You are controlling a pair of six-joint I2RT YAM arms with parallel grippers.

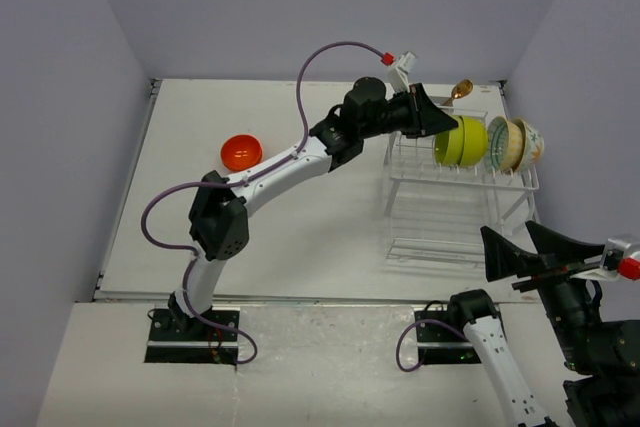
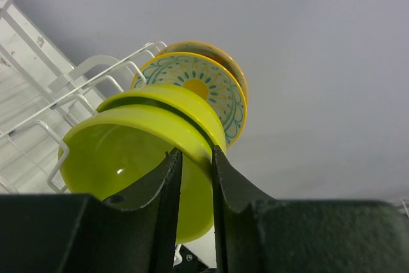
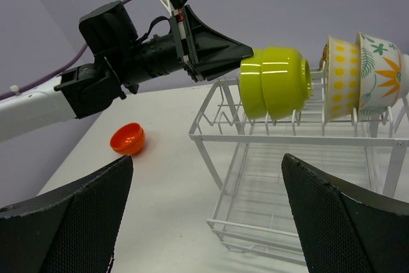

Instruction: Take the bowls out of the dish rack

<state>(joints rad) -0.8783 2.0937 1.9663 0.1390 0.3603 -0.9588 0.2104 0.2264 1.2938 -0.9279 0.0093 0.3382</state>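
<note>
the left gripper [image 2: 197,153] has one finger on each side of the rim of a lime-green bowl [image 1: 462,141]. the rim fills the thin gap between the fingers. i cannot tell if they are squeezing it or just touching. the left arm reaches far out across the table [image 1: 300,237], stretched long and low, with the wrist pointing sideways at the rack.

the right gripper [image 1: 506,232] is spread wide with nothing in it. it hangs near the front of the rack, high by its own base, apart from the bowls.

the dish rack [image 1: 455,217] stands on the right side of the table. on its top level two lime-green bowls stand on edge. just beside them are two patterned bowls [image 1: 515,144], also on edge, close together. a gold spoon [image 1: 461,89] sticks up at the back of the rack. the lower level shows only bare wires.

the orange bowl [image 1: 241,152] lies on the table, well apart from the rack, on the left.
</note>
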